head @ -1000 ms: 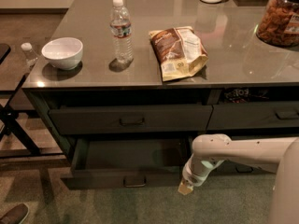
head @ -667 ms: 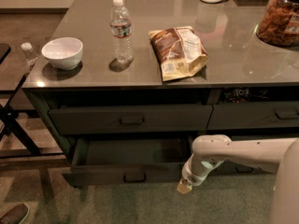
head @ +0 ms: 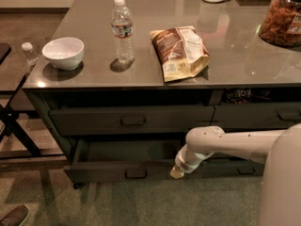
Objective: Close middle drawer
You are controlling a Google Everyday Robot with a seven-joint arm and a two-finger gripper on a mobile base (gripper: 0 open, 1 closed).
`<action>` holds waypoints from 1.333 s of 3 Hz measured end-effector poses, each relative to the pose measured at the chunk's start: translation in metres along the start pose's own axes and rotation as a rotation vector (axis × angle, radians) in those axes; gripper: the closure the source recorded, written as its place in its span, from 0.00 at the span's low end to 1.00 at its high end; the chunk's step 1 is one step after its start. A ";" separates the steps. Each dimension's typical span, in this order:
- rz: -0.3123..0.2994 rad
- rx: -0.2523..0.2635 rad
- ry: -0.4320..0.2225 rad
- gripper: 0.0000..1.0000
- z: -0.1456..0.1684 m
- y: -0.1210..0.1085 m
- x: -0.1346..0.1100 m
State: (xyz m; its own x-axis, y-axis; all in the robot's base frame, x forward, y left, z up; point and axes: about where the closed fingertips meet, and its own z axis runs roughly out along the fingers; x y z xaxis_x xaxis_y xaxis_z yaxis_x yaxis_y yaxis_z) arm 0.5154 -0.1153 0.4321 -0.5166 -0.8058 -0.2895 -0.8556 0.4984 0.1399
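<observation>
The middle drawer (head: 123,171) is a wide dark grey-green drawer under the counter, pulled partly out, with its empty box open to view. Its low front panel carries a small centred loop handle (head: 135,173). My gripper (head: 178,172) is at the end of the white arm (head: 221,144) that reaches in from the right. It sits against the right part of the drawer's front panel, to the right of the handle. The taller-fronted drawer (head: 131,120) above is closed.
On the counter (head: 225,65) stand a white bowl (head: 63,52), a water bottle (head: 122,30), a snack bag (head: 180,52) and a jar of snacks (head: 285,19). A black frame (head: 14,126) stands at the left. A shoe (head: 14,216) is on the floor at the bottom left.
The middle drawer has slid inward, toward the cabinet. My gripper has moved with its front panel, up and back in the view.
</observation>
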 end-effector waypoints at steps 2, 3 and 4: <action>0.006 0.065 -0.018 1.00 -0.007 -0.025 -0.017; 0.027 0.090 -0.019 1.00 -0.001 -0.036 -0.028; 0.061 0.145 -0.035 1.00 0.001 -0.063 -0.046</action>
State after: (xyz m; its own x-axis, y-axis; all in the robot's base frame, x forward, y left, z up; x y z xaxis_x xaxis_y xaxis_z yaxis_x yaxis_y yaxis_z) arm 0.5931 -0.1097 0.4354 -0.5640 -0.7622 -0.3177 -0.8078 0.5891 0.0208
